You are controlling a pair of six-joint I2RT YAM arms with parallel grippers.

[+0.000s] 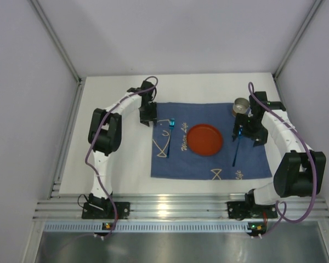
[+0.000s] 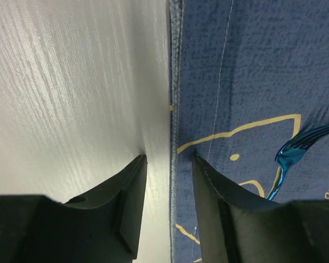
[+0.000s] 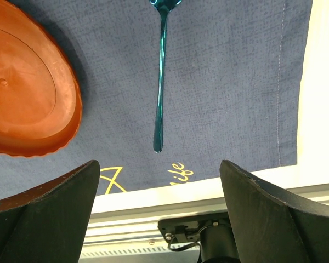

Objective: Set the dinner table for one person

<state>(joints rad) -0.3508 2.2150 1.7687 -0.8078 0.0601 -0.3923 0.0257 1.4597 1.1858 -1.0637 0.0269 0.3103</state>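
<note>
The dinner table (image 1: 126, 159) is a white tabletop carrying a dark blue placemat (image 1: 208, 164) with yellow fish drawings. On the mat lie an orange plate (image 1: 204, 139), a shiny blue fork (image 1: 172, 125) and a long teal utensil (image 1: 236, 149). My left gripper (image 1: 148, 119) hovers at the mat's far left corner. In the left wrist view my left gripper (image 2: 169, 159) stands open astride the mat's hem (image 2: 175, 109), gripping nothing, with the fork (image 2: 293, 156) off to the right. My right gripper (image 3: 159, 181) is wide open above the utensil's handle (image 3: 160, 82), the plate (image 3: 27, 93) beside it.
A metal cup (image 1: 240, 106) stands at the mat's far right corner, close behind my right gripper (image 1: 245, 133). A ridged aluminium rail (image 1: 170, 208) runs along the near edge. White walls close in the table on three sides.
</note>
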